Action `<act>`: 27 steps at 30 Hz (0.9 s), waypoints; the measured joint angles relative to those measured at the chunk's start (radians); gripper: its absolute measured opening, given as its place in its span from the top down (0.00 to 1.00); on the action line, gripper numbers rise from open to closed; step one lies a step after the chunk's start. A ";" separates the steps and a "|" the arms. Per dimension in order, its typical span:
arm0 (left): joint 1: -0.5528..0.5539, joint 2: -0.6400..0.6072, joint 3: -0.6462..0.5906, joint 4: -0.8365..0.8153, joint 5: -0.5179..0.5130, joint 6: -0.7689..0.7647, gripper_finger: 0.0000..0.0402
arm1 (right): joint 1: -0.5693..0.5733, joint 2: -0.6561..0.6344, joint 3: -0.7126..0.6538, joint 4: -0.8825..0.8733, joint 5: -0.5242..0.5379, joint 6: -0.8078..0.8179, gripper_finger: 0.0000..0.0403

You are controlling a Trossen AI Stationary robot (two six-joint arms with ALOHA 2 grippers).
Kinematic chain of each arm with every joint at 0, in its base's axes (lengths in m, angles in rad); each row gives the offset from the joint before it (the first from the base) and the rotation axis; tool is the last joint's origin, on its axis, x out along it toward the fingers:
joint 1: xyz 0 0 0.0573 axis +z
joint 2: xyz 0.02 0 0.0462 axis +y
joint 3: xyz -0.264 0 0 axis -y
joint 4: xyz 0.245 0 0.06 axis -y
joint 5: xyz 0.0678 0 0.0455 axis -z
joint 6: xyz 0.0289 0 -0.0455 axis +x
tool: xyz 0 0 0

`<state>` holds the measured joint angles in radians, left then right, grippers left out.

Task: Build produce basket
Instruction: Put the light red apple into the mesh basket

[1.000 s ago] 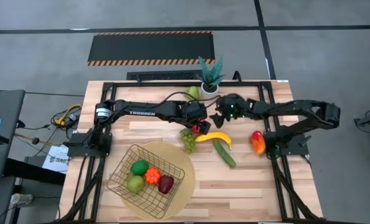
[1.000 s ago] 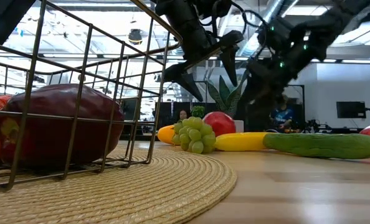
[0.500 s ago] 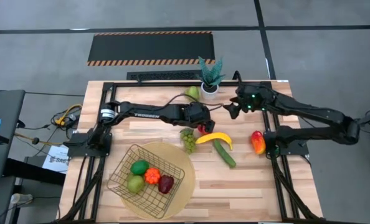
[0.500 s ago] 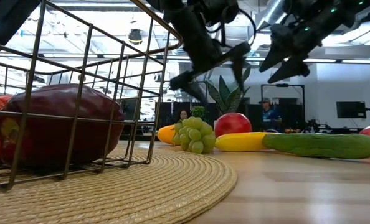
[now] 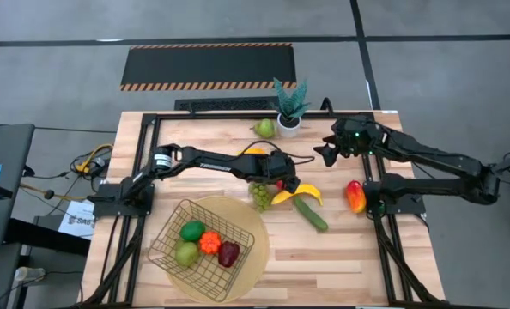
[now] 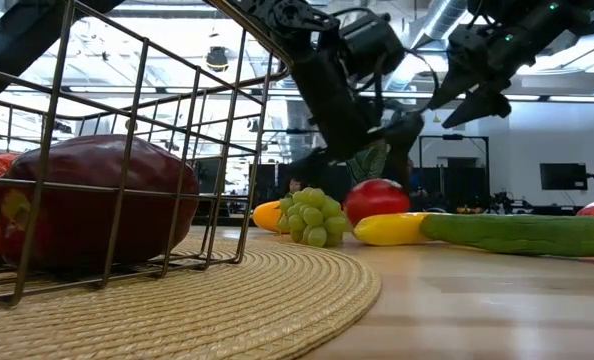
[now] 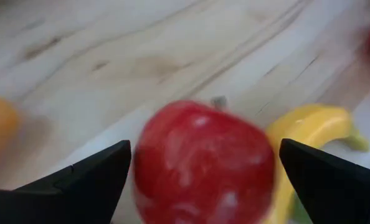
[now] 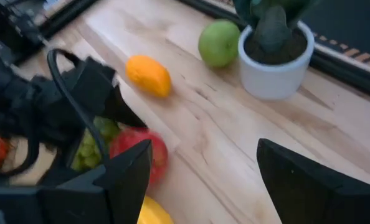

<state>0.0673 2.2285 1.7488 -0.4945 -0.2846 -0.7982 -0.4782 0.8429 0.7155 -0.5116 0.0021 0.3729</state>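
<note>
A golden wire basket point(image 5: 205, 249) sits on the bench's left, holding four fruits (one orange). Mid-bench, the left gripper point(image 5: 282, 181) straddles a red apple point(image 7: 203, 163), fingers spread, beside grapes point(image 5: 259, 196) and banana point(image 5: 298, 193). Right gripper point(image 5: 324, 154) hovers spread.

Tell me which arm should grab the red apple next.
Left. The left gripper is open with its fingers either side of the red apple, while the right gripper hangs open farther back near the potted plant.
</note>
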 joint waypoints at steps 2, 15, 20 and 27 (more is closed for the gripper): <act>0.000 0.000 -0.003 -0.001 -0.002 0.015 0.01 | 0.000 0.001 0.000 -0.013 0.000 -0.009 0.23; -0.002 -0.009 -0.002 -0.021 0.001 0.028 0.01 | 0.000 0.000 0.000 -0.020 0.000 -0.034 0.23; -0.003 -0.067 0.082 -0.115 0.047 0.032 0.01 | 0.000 0.000 0.000 -0.020 0.000 -0.036 0.23; -0.051 -0.168 0.306 -0.431 0.156 0.125 0.01 | 0.000 0.000 0.000 -0.036 -0.001 -0.039 0.23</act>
<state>0.0158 2.0606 2.0550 -0.9251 -0.1282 -0.6731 -0.4786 0.8429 0.7151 -0.5472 0.0014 0.3339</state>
